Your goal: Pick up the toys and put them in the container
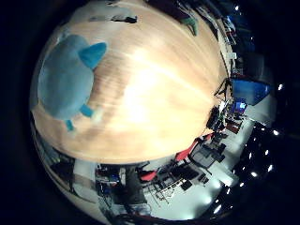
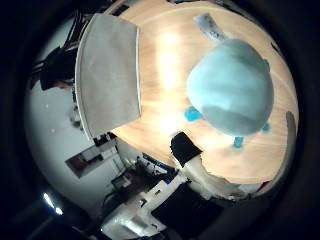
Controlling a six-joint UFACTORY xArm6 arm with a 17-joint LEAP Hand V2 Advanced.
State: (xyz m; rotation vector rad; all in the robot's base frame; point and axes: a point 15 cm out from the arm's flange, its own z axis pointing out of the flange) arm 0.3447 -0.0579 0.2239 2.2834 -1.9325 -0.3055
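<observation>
- Blue plush toy (image 2: 231, 92): round, soft, fuzzy body w/ darker blue ear and small feet; lies on the wooden table (image 1: 154, 98), not in any container.
- Grey container (image 2: 107, 75): fabric-looking, squarish, pale rim; sits on the table well apart from the toy, nothing seen inside.
- Table: light wood grain w/ bright glare; small dark items (image 1: 124, 18) at its far edge, too small to tell.
- Hand (image 2: 192, 160): only 1 black-and-white part shows near the toy; can't tell if fingers are apart or curled.
</observation>
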